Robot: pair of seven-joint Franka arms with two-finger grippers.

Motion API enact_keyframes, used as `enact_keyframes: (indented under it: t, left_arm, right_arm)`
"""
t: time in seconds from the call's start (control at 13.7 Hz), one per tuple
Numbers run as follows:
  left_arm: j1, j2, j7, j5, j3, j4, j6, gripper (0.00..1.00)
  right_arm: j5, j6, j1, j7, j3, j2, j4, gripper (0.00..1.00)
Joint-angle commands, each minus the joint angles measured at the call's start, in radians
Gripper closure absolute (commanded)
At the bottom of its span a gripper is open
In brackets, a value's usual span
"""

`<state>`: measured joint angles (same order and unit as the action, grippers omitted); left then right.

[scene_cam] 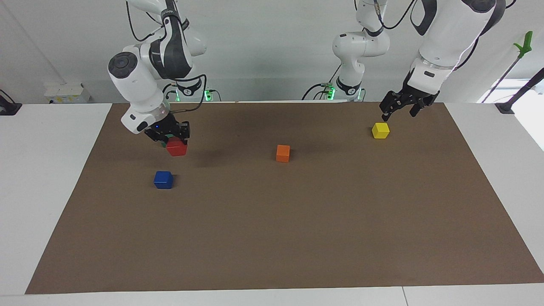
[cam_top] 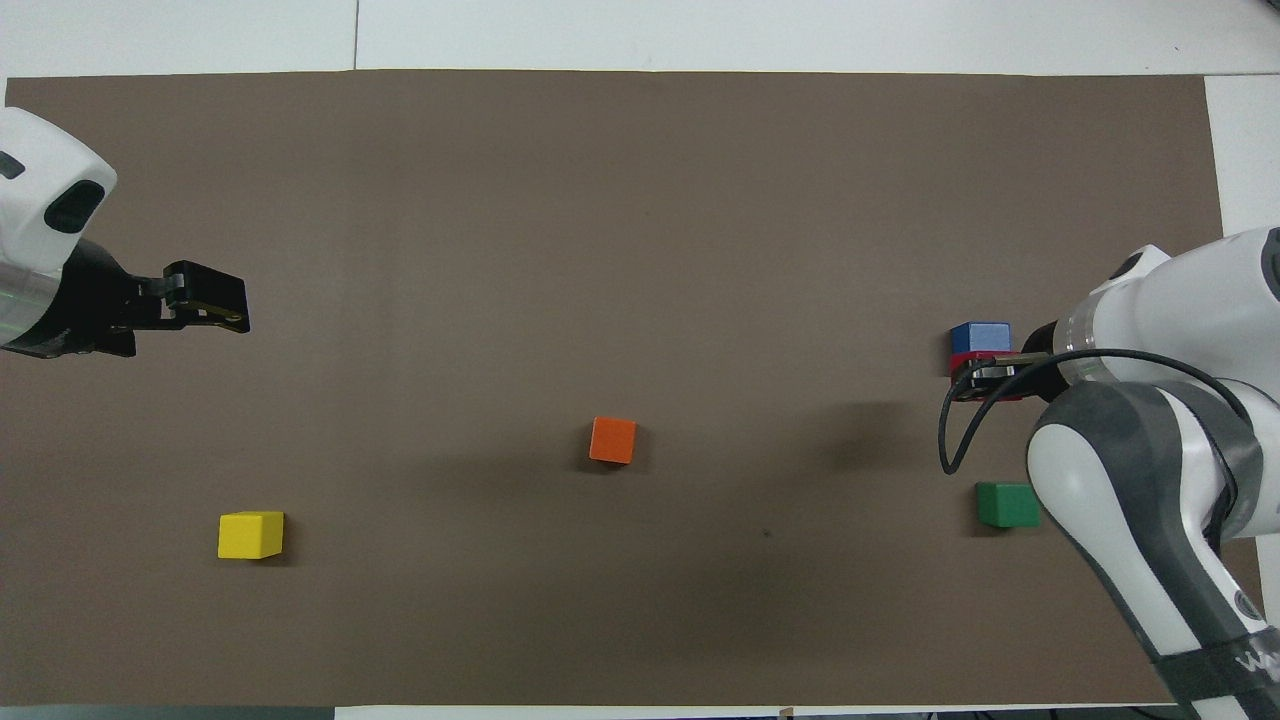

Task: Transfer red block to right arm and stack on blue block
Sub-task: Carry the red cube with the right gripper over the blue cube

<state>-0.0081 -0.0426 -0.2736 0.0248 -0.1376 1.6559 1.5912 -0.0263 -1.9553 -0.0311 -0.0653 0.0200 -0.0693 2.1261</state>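
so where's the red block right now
The red block is held in the right claw, up in the air at the right arm's end of the table, over the mat close by the blue block.

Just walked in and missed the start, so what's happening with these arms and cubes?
The right pincer holds the red block in the air, not yet on the blue block, which sits on the brown mat. The left pincer waits, empty, above the bare mat. An orange cube and a green cube lie untouched.
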Motion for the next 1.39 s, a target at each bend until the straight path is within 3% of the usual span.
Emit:
enact_keyframes:
  t: [0.0,0.66,1.31]
  left_arm:
    - [0.000,-0.005,0.014,-0.014,0.013,-0.002,-0.022,0.00]
    - [0.000,-0.014,0.005,-0.014,0.013,0.007,-0.024,0.00]
    - [0.000,-0.014,0.005,-0.014,0.013,0.007,-0.024,0.00]
  right_arm:
    - [0.060,-0.008,0.033,-0.063,0.015,0.026,0.021,1.00]
    - [0.132,-0.226,0.079,-0.065,0.015,0.135,0.048,1.00]
    - [0.132,-0.280,0.088,-0.062,0.017,0.174,0.035,1.00]
